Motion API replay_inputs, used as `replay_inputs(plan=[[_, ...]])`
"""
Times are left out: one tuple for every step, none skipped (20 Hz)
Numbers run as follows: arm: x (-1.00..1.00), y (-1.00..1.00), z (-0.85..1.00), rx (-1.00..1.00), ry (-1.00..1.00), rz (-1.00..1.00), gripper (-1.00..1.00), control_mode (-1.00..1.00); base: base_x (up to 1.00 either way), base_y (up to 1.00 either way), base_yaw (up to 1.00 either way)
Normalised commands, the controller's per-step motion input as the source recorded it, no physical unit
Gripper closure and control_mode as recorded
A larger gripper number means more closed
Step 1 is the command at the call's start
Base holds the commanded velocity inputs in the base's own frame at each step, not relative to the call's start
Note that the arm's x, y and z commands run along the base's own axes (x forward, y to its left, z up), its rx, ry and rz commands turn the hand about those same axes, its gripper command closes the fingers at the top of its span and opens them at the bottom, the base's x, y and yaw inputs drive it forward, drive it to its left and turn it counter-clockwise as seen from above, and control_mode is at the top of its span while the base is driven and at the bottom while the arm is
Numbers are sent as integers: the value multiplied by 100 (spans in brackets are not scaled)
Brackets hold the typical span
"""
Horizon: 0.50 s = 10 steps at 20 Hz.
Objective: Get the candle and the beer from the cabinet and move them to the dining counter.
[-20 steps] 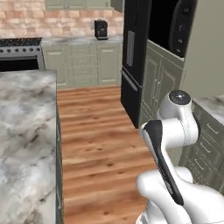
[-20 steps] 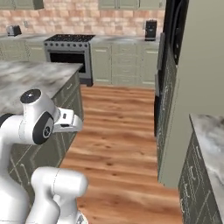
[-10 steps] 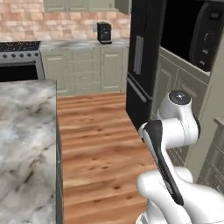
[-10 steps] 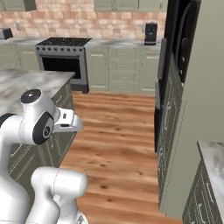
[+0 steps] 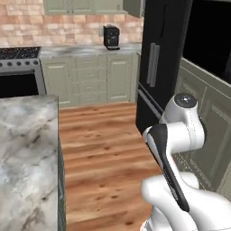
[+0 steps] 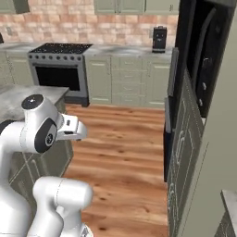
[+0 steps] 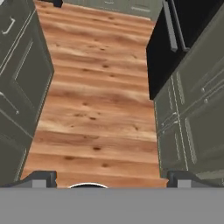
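Gripper [image 7: 111, 178] spread wide above floor [image 7: 100, 109]; one stove [image 6: 60, 69], one coffee maker [image 6: 159, 39].

Dining counter [image 5: 27, 149]: grey-white marbled slab on a sage-green base. Floor [image 5: 103, 153]: warm orange-brown wood planks with darker knots. Far base cabinets [image 5: 90, 79]: sage green under a marbled worktop [image 6: 127, 50]. Backsplash [image 5: 67, 29]: tan-pink stone tile. Stove [image 6: 58, 69]: silver with a black top. Refrigerator [image 5: 158, 67]: black with grey handles. Coffee maker [image 5: 111, 37]: black.
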Motion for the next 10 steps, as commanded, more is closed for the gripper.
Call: replay_inputs(plan=[[0, 0, 0, 0, 0, 0, -100, 100, 90, 4, 0], [0, 0, 0, 0, 0, 0, -100, 100, 91, 4, 0], [0, 0, 0, 0, 0, 0, -100, 100, 92, 5, 0], [0, 0, 0, 0, 0, 0, -100, 100, 93, 5, 0], [0, 0, 0, 0, 0, 0, -100, 100, 93, 5, 0], [0, 0, 0, 0, 0, 0, -100, 100, 93, 5, 0], [0, 0, 0, 0, 0, 0, -100, 100, 94, 5, 0], [0, 0, 0, 0, 0, 0, -100, 100, 94, 5, 0], [0, 0, 0, 0, 0, 0, -100, 100, 94, 4, 0], [0, 0, 0, 0, 0, 0, -100, 100, 94, 2, 0]])
